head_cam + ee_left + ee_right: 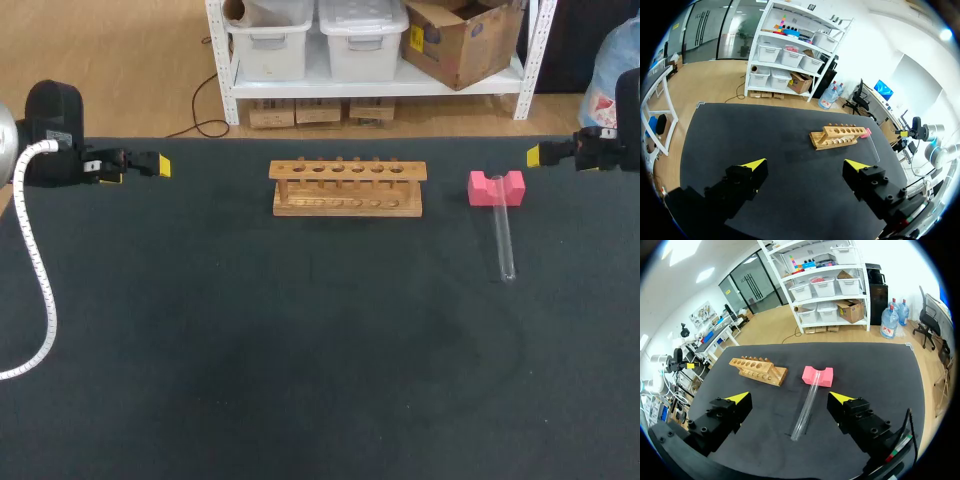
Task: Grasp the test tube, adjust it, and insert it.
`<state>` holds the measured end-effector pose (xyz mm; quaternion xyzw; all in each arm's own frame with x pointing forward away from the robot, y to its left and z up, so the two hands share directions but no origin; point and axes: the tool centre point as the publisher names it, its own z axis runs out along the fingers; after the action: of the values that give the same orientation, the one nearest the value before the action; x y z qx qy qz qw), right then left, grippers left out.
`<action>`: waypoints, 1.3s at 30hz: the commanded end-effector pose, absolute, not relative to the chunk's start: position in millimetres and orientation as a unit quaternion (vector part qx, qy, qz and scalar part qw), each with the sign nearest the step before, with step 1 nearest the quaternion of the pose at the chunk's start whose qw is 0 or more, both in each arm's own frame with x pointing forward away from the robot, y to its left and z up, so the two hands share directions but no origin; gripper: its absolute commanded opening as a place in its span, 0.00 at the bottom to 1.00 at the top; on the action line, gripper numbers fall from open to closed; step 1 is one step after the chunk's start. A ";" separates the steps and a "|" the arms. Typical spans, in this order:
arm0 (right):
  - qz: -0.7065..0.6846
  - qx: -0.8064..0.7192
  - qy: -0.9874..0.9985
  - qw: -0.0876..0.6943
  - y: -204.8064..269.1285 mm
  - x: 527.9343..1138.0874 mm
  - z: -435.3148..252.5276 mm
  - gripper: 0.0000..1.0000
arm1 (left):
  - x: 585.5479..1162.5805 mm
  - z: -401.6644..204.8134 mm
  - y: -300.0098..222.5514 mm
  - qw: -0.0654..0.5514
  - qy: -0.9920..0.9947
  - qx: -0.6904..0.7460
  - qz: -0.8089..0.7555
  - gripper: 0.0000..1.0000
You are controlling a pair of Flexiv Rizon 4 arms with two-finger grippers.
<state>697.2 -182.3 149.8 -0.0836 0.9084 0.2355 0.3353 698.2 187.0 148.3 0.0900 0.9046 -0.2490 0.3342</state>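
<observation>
A clear glass test tube point(504, 238) lies on the dark table, its far end resting in a notched pink block point(496, 187). A wooden rack point(347, 187) with a row of holes stands to the left of the block. In the right wrist view the test tube point(806, 410) lies ahead of my open right gripper point(789, 399), with the pink block point(818, 376) and the rack point(759, 371) beyond. My right gripper point(535, 155) hovers at the table's far right edge. My left gripper point(155, 165) is open at the far left, with the rack point(836, 136) well to the right of it.
The dark table mat point(300, 340) spreads wide in front of the rack and tube. A white ribbed cable point(38, 270) hangs from my left arm over the table's left side.
</observation>
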 end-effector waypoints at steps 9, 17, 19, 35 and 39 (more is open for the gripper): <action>0.236 -0.084 0.908 0.335 -182.7 697.3 149.5 1.00 | 698.2 148.5 186.8 0.334 0.905 0.090 -0.249 1.00; 0.236 -0.084 0.908 0.335 -182.7 697.3 149.5 1.00 | 698.2 148.5 186.8 0.334 0.905 0.090 -0.249 1.00; 0.236 -0.084 0.908 0.335 -182.7 697.3 149.5 1.00 | 698.2 148.5 186.8 0.334 0.905 0.090 -0.249 1.00; 0.215 -0.092 0.912 0.336 -174.8 702.9 146.0 1.00 | 698.2 148.5 186.8 0.334 0.905 0.090 -0.249 1.00; 0.199 -0.089 0.918 0.332 -168.3 704.5 139.0 1.00 | 698.2 148.5 186.8 0.334 0.905 0.090 -0.249 1.00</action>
<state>700.9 -177.2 141.8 -0.1006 0.9128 0.2227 0.3273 698.1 187.0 148.3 0.0900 0.9045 -0.2491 0.3342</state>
